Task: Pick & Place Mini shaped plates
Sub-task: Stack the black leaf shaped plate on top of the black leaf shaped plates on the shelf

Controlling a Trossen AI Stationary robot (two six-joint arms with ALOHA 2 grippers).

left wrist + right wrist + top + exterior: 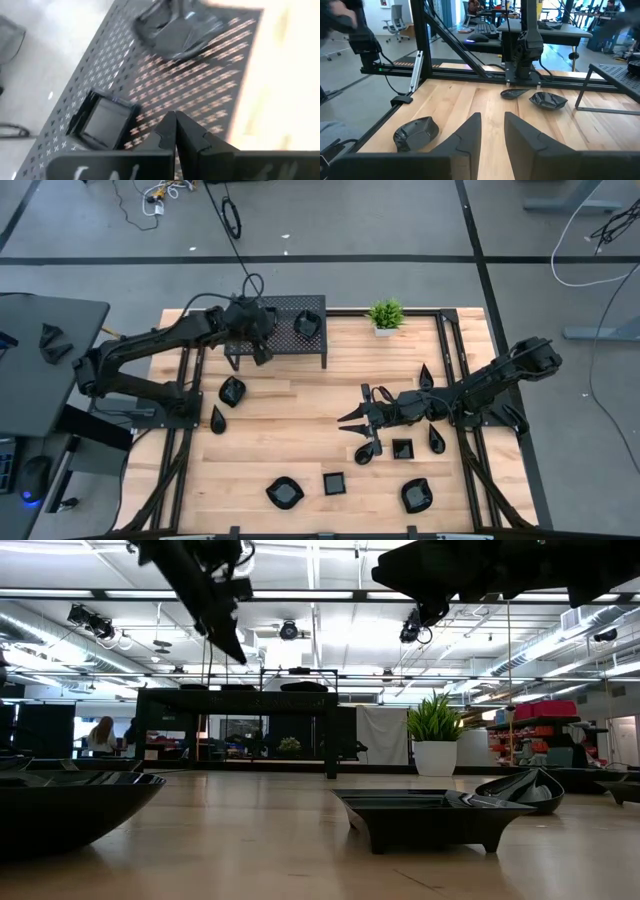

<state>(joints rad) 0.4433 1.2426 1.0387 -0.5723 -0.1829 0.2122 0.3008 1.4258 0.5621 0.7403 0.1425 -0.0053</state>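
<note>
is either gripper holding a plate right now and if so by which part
Neither. The left gripper is shut, empty, above the rack; the right gripper is open, empty.

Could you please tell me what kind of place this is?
Probably a robotics lab or open workshop hall. A wooden table in a metal frame carries two robot arms, cables lie on the grey floor, and the low view shows exposed ceiling pipes and office desks beyond.
</note>
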